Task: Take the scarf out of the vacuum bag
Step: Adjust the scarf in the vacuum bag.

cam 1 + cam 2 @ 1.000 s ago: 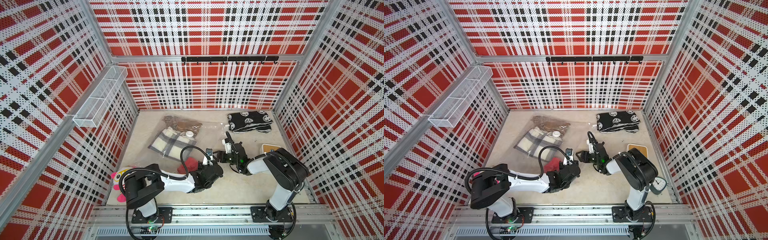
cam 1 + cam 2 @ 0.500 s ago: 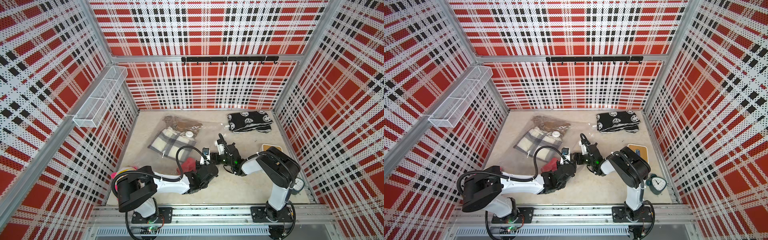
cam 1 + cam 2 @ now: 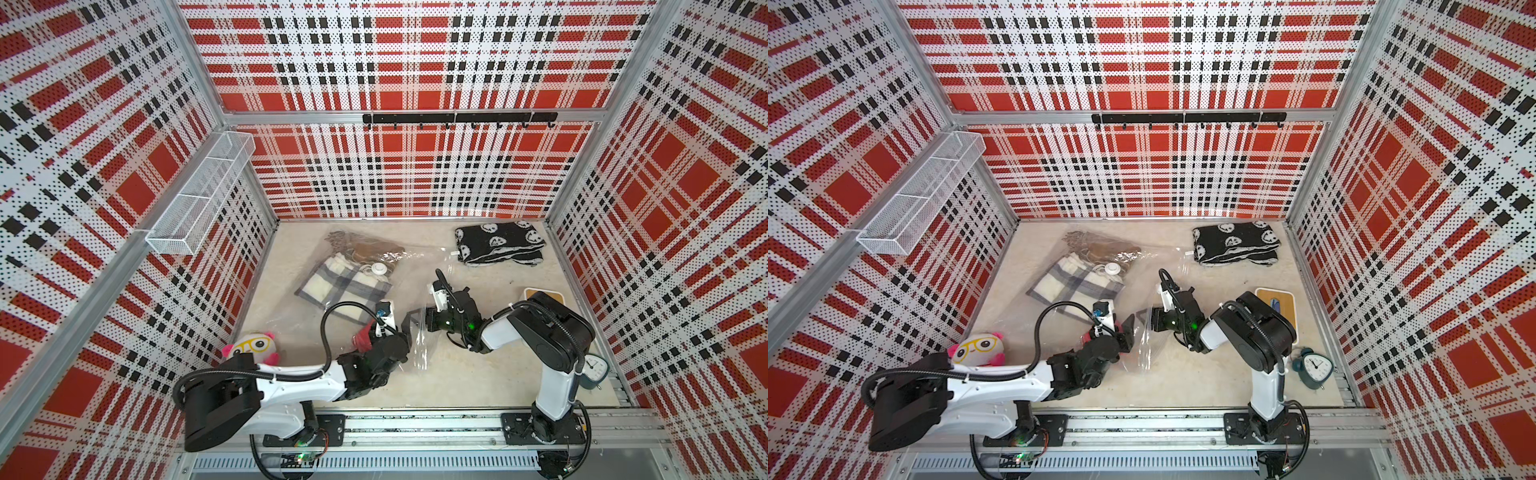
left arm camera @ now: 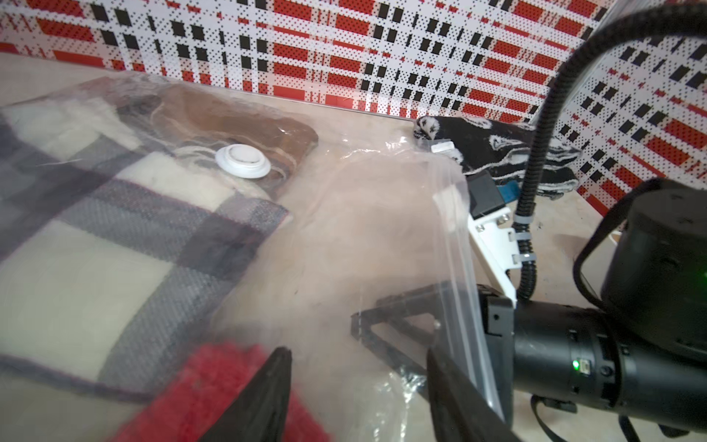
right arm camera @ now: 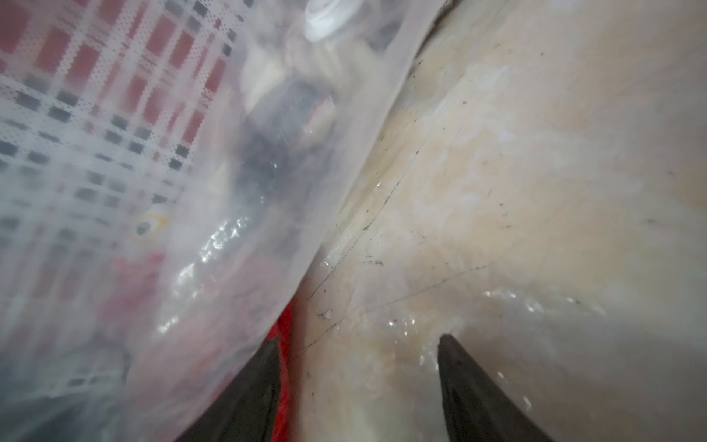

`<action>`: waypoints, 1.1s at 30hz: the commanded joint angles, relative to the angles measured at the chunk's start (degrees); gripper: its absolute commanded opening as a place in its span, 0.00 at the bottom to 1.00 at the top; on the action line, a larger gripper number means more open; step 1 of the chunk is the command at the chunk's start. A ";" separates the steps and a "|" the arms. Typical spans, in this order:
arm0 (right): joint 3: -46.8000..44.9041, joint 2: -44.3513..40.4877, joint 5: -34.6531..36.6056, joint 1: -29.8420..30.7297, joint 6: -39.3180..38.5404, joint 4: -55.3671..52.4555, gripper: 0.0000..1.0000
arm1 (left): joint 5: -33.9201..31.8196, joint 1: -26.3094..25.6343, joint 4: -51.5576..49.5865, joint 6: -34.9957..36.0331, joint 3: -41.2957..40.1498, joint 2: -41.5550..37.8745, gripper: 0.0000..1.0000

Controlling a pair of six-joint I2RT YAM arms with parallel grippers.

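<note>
In both top views the bag [image 3: 409, 274] [image 3: 1142, 274] lay left of centre with a plaid scarf [image 3: 340, 286] [image 3: 1075, 286] inside. The left gripper [image 3: 409, 324] [image 3: 1128, 328] and right gripper [image 3: 428, 320] [image 3: 1152, 320] met at its near right edge.

In the left wrist view the left gripper [image 4: 359, 390] had its fingers spread beside red cloth [image 4: 214, 386].

In the right wrist view the right gripper [image 5: 355, 382] had its fingers spread against the plastic.

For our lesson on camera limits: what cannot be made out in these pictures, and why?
Plush toy: lower part hidden behind the left arm, both top views.
Red cloth: cut off by the left wrist view's edge, blurred.
Vacuum bag contents: smeared by its close film, right wrist view.
</note>
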 commanded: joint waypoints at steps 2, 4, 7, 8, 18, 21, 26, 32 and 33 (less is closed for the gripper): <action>-2.06 -0.06 1.05 1.26 -3.17 4.24 0.66 | 4.60 2.53 -1.63 -6.24 -6.54 -6.81 0.52; -3.36 -0.49 1.84 1.45 -3.90 5.56 0.65 | 6.97 4.90 -4.89 -9.03 -8.16 -9.07 0.46; -5.13 -0.27 1.80 2.10 -4.76 9.34 0.64 | 7.80 6.48 -7.70 -11.47 -11.02 -13.17 0.41; -5.60 -0.23 2.39 2.68 -5.60 10.62 0.64 | 10.04 7.40 -6.78 -12.08 -12.84 -14.24 0.40; -7.85 -0.29 7.77 8.02 -16.26 17.72 0.84 | 19.54 11.51 0.65 -13.43 -18.08 -8.02 0.35; -7.48 -0.53 7.14 9.65 -18.47 17.95 0.87 | 20.81 11.95 1.94 -13.86 -20.27 -9.28 0.30; -4.13 -2.05 6.28 12.06 -20.80 9.02 0.81 | 22.23 10.84 2.35 -15.05 -21.89 -9.62 0.27; -3.48 -0.84 2.65 13.81 -22.07 6.09 0.73 | 22.94 10.22 3.58 -15.83 -22.91 -9.53 0.27; -3.48 -0.48 2.24 13.85 -22.43 6.07 0.72 | 22.61 9.86 3.63 -15.84 -22.96 -9.58 0.27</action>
